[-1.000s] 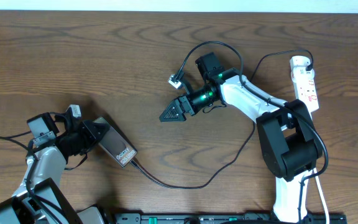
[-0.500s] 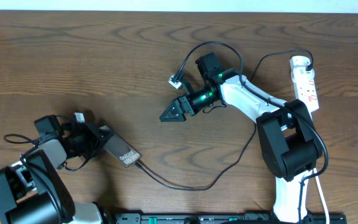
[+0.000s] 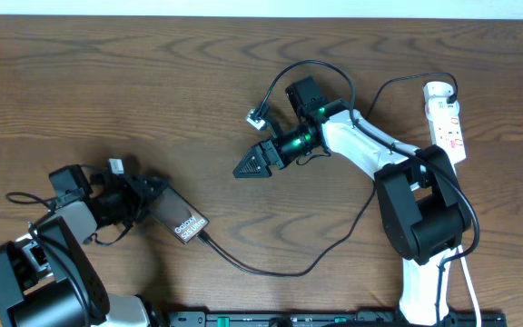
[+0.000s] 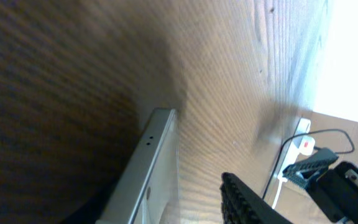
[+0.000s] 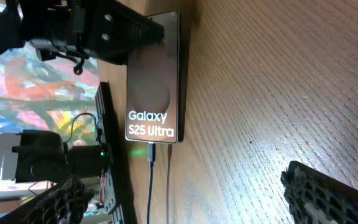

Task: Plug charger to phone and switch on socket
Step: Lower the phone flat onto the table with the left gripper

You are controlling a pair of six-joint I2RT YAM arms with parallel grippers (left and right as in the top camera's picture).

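1. The phone (image 3: 180, 219) lies face up and skewed at the front-left of the table (image 3: 107, 82), close to the near edge. The tip of the charger (image 3: 271, 270) sits at its lettered end.
2. The left gripper (image 3: 149, 193) is at the phone's other end. I cannot tell whether it grasps the phone.
3. The cable loops along the front, then climbs to the socket (image 3: 448, 123) by the right rear edge.
4. The right gripper (image 3: 246, 168) hovers mid-table, spread wide, well apart from the phone with bare wood between.
5. The right wrist view shows the "Galaxy S25 Ultra" lettering clearly. The left wrist view shows just the phone's pale metal rim.
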